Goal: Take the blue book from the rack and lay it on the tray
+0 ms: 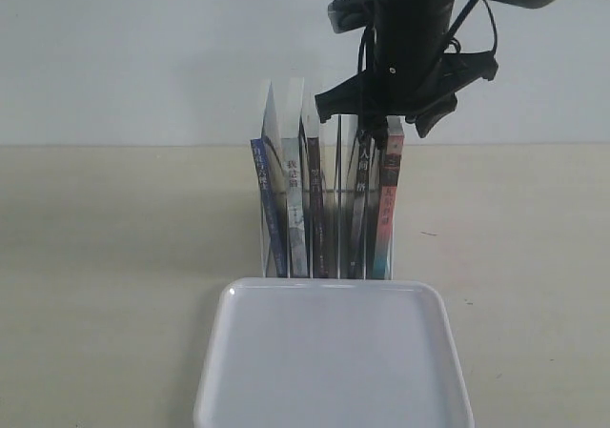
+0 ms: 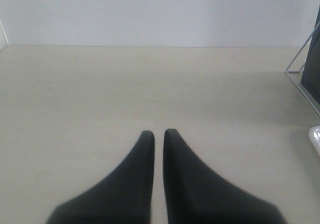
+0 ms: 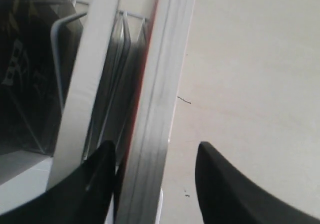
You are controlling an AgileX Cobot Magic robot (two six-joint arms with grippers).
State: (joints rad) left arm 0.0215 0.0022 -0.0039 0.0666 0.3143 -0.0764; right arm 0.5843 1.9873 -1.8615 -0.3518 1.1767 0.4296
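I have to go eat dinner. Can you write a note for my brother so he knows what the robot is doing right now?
Left claw: shut, holding nothing.
Right claw: open, straddling the top of the red-and-teal-spined book at the rack's right end.
Dark blue thin paperback book: leaning in the small metal wire upright rack, at its left end in the exterior view.
White glossy rectangular plastic tray: in front of the rack.
Done: nothing yet.
Left: grab the blue book, lift it out, lay it on the tray.

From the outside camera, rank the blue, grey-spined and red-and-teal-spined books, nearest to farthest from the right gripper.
1. red-and-teal-spined book, right end, beneath the right gripper.
2. grey-spined book, left of middle.
3. blue book, far left end.
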